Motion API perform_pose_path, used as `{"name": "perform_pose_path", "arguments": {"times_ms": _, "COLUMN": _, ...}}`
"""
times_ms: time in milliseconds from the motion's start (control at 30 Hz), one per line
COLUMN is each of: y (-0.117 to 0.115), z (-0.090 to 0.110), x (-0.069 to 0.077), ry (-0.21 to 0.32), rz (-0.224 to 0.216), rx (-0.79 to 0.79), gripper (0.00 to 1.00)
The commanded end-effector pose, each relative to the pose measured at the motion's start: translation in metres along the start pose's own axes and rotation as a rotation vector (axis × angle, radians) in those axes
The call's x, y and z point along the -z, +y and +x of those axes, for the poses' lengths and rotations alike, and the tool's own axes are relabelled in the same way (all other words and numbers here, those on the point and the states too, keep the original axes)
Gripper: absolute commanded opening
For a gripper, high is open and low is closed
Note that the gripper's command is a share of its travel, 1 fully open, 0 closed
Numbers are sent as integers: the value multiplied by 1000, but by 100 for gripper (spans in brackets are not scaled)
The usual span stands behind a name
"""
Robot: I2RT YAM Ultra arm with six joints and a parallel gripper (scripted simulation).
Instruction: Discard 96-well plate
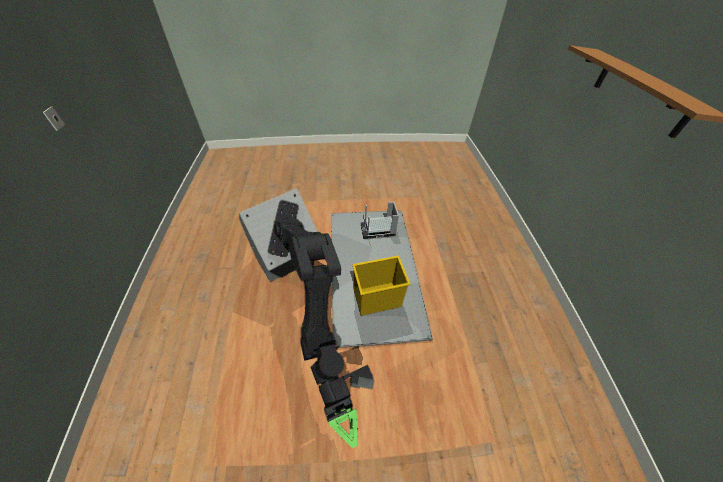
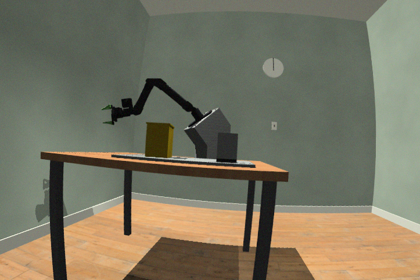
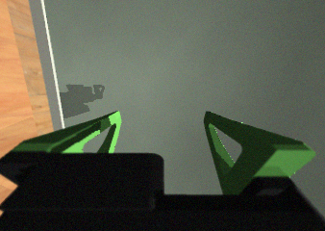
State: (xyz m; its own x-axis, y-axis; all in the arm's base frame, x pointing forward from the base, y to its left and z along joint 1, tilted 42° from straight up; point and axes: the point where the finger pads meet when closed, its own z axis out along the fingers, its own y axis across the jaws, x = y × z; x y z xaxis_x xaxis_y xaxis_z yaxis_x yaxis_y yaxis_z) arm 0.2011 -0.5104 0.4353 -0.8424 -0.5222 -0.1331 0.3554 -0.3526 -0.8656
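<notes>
The stack rack K1 point(image 1: 392, 211) point(image 2: 227, 146) stands at the far end of the grey board, with a tall grey panel on one side. A whitish 96-well plate point(image 1: 379, 224) sits in it in the top view; upper and lower plates cannot be told apart there, and the panel hides them in the exterior view. The yellow plastics bin W1 point(image 1: 383, 301) point(image 2: 158, 140) stands upright on the board, and the part of its inside that shows is bare. My gripper point(image 1: 353, 443) point(image 2: 103, 115) point(image 3: 162, 115) is open and empty, raised beyond the bin, away from the rack, and points roughly level at the wall.
The grey board point(image 1: 348, 329) point(image 2: 183, 161) lies on the wooden table point(image 1: 441, 409) point(image 2: 164, 171) and carries rack and bin. The arm's grey pedestal point(image 1: 260, 227) point(image 2: 214, 132) stands beside the board. The bin is between the gripper's end of the table and the rack.
</notes>
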Motion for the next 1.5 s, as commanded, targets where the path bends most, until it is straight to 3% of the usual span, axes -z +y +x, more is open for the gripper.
{"name": "perform_pose_path", "arguments": {"times_ms": 0, "y": -9, "z": -1, "x": 0, "ry": -2, "rz": 18, "rx": 3, "gripper": 100}}
{"name": "perform_pose_path", "arguments": {"times_ms": 533, "y": -9, "z": -1, "x": 0, "ry": -2, "rz": 18, "rx": 3, "gripper": 100}}
{"name": "perform_pose_path", "arguments": {"times_ms": 633, "y": -3, "z": -22, "x": 4, "ry": -34, "rz": -57, "rx": -87, "gripper": 100}}
{"name": "perform_pose_path", "arguments": {"times_ms": 767, "y": -7, "z": -42, "x": 1, "ry": -56, "rz": -99, "rx": -154, "gripper": 100}}
{"name": "perform_pose_path", "arguments": {"times_ms": 800, "y": 10, "z": -43, "x": 7, "ry": -50, "rz": -136, "rx": -164, "gripper": 100}}
{"name": "perform_pose_path", "arguments": {"times_ms": 833, "y": 12, "z": -46, "x": 8, "ry": -38, "rz": -133, "rx": -164, "gripper": 100}}
{"name": "perform_pose_path", "arguments": {"times_ms": 933, "y": 20, "z": -60, "x": 11, "ry": -62, "rz": -209, "rx": -232, "gripper": 100}}
{"name": "perform_pose_path", "arguments": {"times_ms": 1100, "y": 27, "z": -70, "x": 14, "ry": -52, "rz": -211, "rx": -236, "gripper": 100}}
{"name": "perform_pose_path", "arguments": {"times_ms": 1133, "y": 30, "z": -74, "x": 16, "ry": -54, "rz": -236, "rx": -258, "gripper": 100}}
{"name": "perform_pose_path", "arguments": {"times_ms": 1167, "y": 16, "z": -83, "x": 10, "ry": -78, "rz": -227, "rx": -278, "gripper": 100}}
{"name": "perform_pose_path", "arguments": {"times_ms": 1200, "y": 16, "z": -88, "x": 11, "ry": -86, "rz": -249, "rx": -300, "gripper": 100}}
{"name": "perform_pose_path", "arguments": {"times_ms": 1233, "y": 31, "z": -89, "x": 18, "ry": -73, "rz": -279, "rx": -306, "gripper": 100}}
{"name": "perform_pose_path", "arguments": {"times_ms": 1267, "y": 21, "z": -96, "x": 14, "ry": -89, "rz": -281, "rx": -326, "gripper": 100}}
{"name": "perform_pose_path", "arguments": {"times_ms": 1333, "y": 25, "z": -104, "x": 17, "ry": -95, "rz": -332, "rx": -367, "gripper": 100}}
{"name": "perform_pose_path", "arguments": {"times_ms": 1367, "y": 28, "z": -108, "x": 19, "ry": -96, "rz": -336, "rx": -371, "gripper": 100}}
{"name": "perform_pose_path", "arguments": {"times_ms": 1400, "y": 49, "z": -107, "x": 30, "ry": -71, "rz": -374, "rx": -370, "gripper": 100}}
{"name": "perform_pose_path", "arguments": {"times_ms": 1467, "y": 53, "z": -115, "x": 33, "ry": -71, "rz": -374, "rx": -370, "gripper": 100}}
